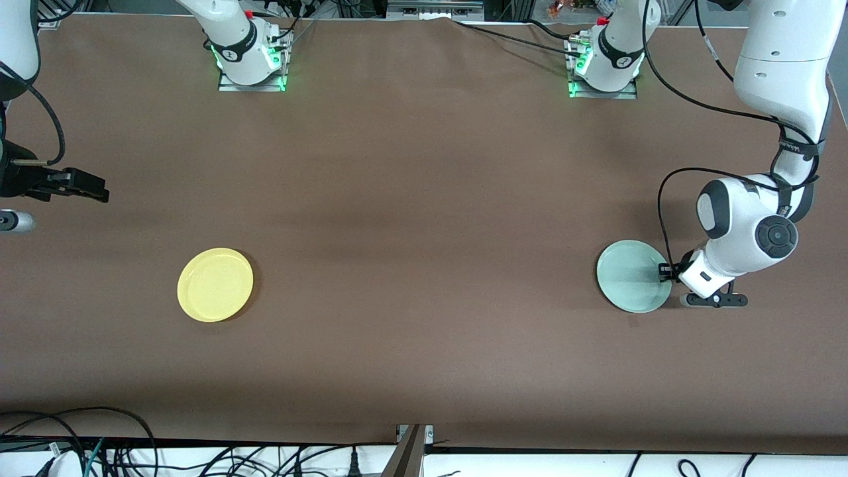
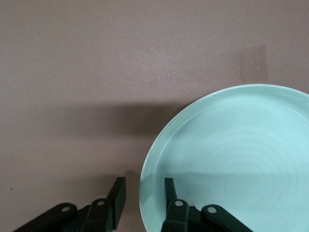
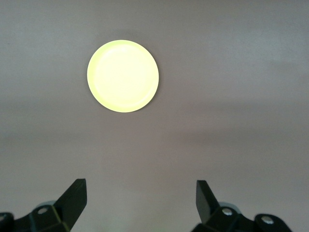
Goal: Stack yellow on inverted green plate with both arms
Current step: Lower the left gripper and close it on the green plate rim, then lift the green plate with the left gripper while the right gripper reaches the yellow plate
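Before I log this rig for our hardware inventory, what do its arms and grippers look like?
Both arms are glossy white with black joint bands and trailing black cables; their bases glow green. The left gripper and right gripper are small, black and two-fingered, with silver screws.

Even overhead light falls on the brown cloth-covered bench, leaving only soft, faint shadows beside the round bright yellow plastic plate and the round pale mint-green plate. In the right wrist view the yellow plate glares, nearly washed out. In the left wrist view a broad dark shadow lies beside the green plate, and focus is slightly soft.
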### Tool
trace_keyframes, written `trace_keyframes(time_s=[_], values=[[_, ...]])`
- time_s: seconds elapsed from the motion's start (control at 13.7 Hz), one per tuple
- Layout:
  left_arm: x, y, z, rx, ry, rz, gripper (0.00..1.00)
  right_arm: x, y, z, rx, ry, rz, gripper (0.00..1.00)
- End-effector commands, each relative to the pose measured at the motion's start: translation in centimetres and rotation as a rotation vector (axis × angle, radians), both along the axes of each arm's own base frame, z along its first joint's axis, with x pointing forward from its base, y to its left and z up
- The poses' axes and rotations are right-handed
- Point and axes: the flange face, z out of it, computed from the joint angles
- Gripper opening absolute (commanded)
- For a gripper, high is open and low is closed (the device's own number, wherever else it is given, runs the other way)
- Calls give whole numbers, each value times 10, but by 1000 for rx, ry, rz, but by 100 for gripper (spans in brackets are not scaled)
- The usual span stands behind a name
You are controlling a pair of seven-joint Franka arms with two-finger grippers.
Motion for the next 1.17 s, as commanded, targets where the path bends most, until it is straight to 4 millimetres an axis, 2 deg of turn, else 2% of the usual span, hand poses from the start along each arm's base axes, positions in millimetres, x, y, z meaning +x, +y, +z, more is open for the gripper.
trace_keyframes(time_s=[0.0,0.07,0.22,0.29,0.44,0.59,0.73,0.88,0.95,1.1], values=[[-3,2,3,-2,9,-25,36,11,-15,-24,-15,34,-18,100],[-5,2,3,-3,12,-24,36,19,-21,-41,-17,45,-26,100],[-6,2,2,-3,17,-24,36,28,-27,-60,-19,42,-32,100],[-7,2,2,-4,17,-24,33,34,-29,-76,-19,50,-35,100],[-7,2,2,-5,18,-23,30,50,-26,-120,-23,54,-29,100],[-10,2,-1,-7,30,-21,25,59,-24,-151,-13,52,-32,100],[-11,1,-2,-9,35,-22,20,64,-24,-166,-14,47,-31,100],[-11,0,-2,-10,39,-23,10,67,-22,-187,-5,54,-35,100],[-11,0,-2,-10,41,-23,0,69,-21,-200,20,53,-48,100],[-10,-3,-1,-11,41,-26,0,71,-24,-225,46,69,-67,100]])
